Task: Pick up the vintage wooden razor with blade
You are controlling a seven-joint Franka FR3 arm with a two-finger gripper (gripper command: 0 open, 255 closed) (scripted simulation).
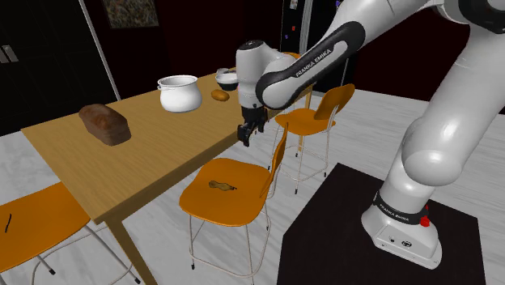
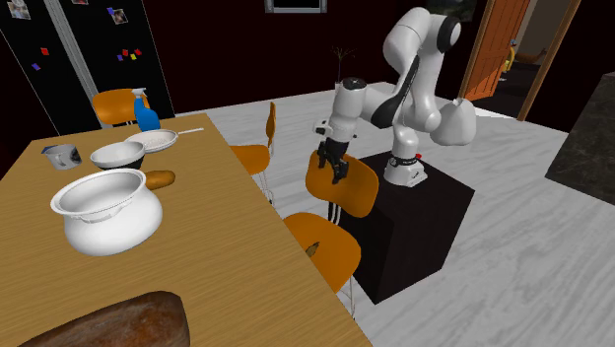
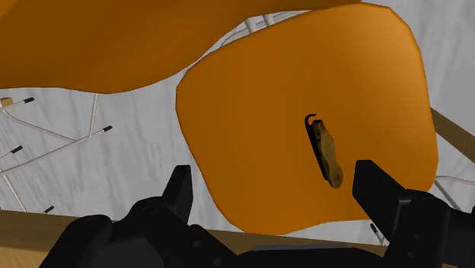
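The razor [image 1: 221,185] is a small brown wooden piece with a dark hooked blade end. It lies flat on the seat of an orange chair [image 1: 212,207] pulled up beside the wooden table. In the wrist view the razor [image 3: 325,150] rests on the seat [image 3: 251,114] ahead of the fingers, nearer the right finger [image 3: 374,190]. My black gripper [image 1: 245,136] hangs open above the chair's backrest, well clear of the seat, with nothing between its fingers. In the second exterior view the gripper [image 2: 339,171] sits just over the backrest [image 2: 347,187], and the razor [image 2: 313,248] shows as a dark mark on the seat.
The wooden table [image 1: 154,158] carries a white pot [image 1: 179,93], a dark bread loaf [image 1: 104,124], bowls and a small bun. A second orange chair [image 1: 311,120] stands behind the gripper, and a third [image 1: 36,219] stands at the table's near end. My black stand [image 1: 340,235] is at the lower right.
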